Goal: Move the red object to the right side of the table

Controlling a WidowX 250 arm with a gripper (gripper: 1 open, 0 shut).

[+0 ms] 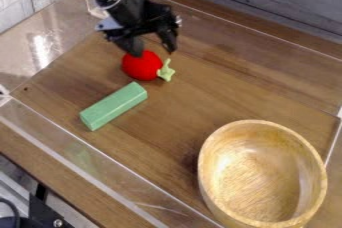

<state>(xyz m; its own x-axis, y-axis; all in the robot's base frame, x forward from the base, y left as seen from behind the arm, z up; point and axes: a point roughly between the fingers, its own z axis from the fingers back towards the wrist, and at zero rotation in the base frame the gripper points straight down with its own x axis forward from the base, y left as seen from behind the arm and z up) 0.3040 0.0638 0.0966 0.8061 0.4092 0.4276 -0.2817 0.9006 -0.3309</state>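
The gripper, black and multi-fingered, hangs from a dark arm that enters from the upper left corner and points downward and toward the camera at a slant. Its jaws stand spread wide, with the dark fingers splayed apart above and just behind the red object; nothing is held between them. Whether any fingertip touches the top of the red object cannot be told from this single view, as the fingers overlap its upper edge. The red object is a small, round toy fruit resting on the worktop in the left-centre area, well apart from the right side. Its light-green leafy stem sticks out on the right, lying against the wood. In front of it and slightly to the left lies a green rectangular block, flat on its long face and angled diagonally, near the fruit but not touching it. A round wooden bowl sits at the lower right, upright, its pale inside showing, well apart from both the fruit and the block. The worktop is brown wood grain, bordered by low clear acrylic walls visible along the near edge, the left edge and the far edge, with glare on the left panel.
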